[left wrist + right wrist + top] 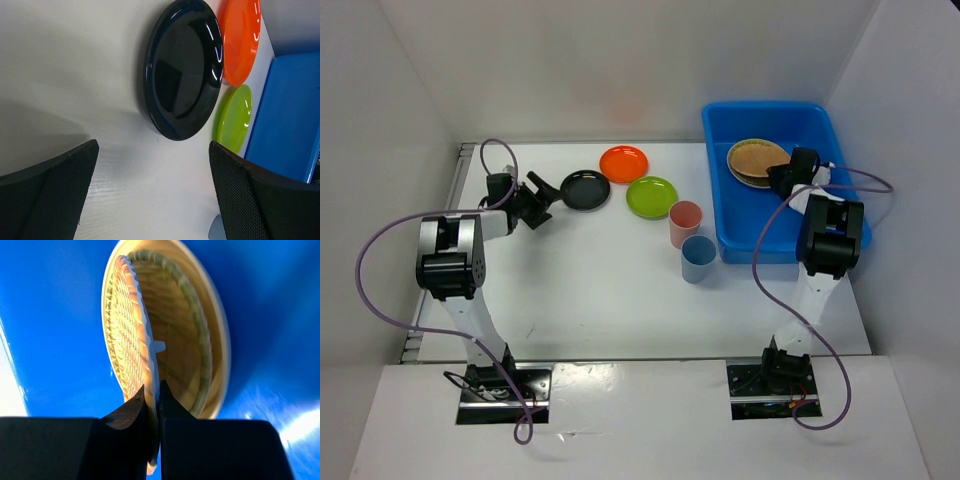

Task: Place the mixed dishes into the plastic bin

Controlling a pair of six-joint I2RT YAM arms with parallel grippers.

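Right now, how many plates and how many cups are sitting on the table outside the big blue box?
Plates: 3 - black plate, orange plate, lime green plate
Cups: 2 - pink cup, blue cup
Total: 5

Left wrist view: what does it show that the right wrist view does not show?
Only left wrist: the black plate, orange plate and green plate on the white table, beyond the open left gripper. Only right wrist: the right gripper shut on the rim of a woven tray, a tan dish behind it. Both: the blue bin.
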